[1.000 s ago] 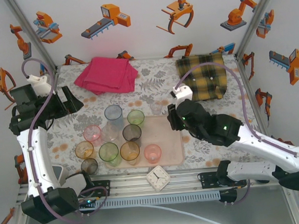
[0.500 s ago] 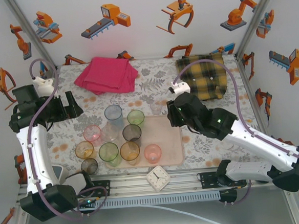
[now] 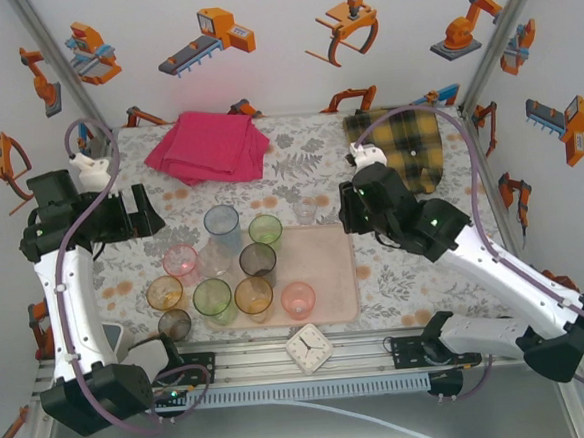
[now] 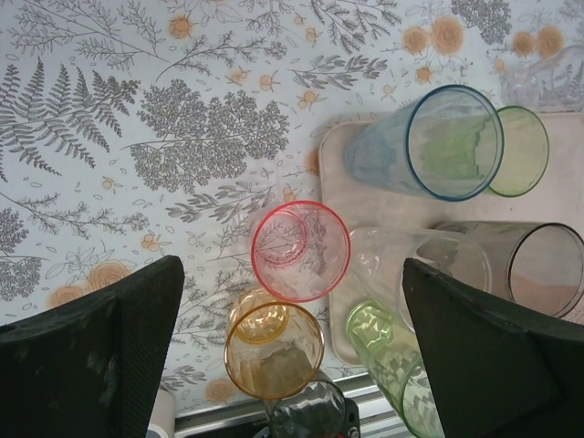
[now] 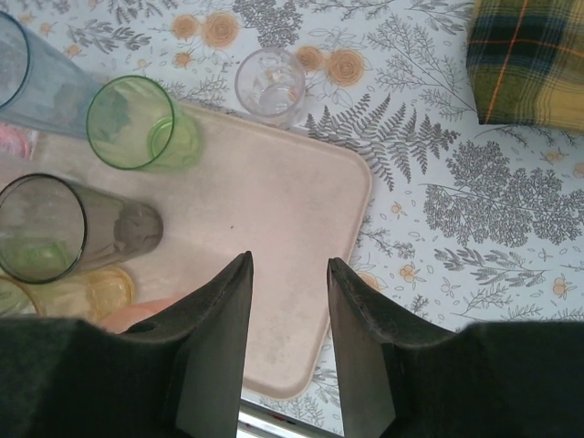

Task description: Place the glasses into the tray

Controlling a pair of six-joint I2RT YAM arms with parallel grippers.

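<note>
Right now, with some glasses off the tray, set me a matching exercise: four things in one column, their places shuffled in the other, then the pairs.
Things:
1. small clear glass
2. salmon glass
3. yellow plaid cloth
4. pink folded cloth

Places:
A. far left of the table
B. on the tray, near its front edge
C. on the table, just beyond the tray's far edge
D. far right of the table

Pairs: 1-C, 2-B, 3-D, 4-A.

Just 1 folded pink cloth (image 3: 209,145) and 1 yellow plaid cloth (image 3: 418,160) on the floral tablecloth (image 3: 308,158), plus 1 little white square thing (image 3: 308,348).
</note>
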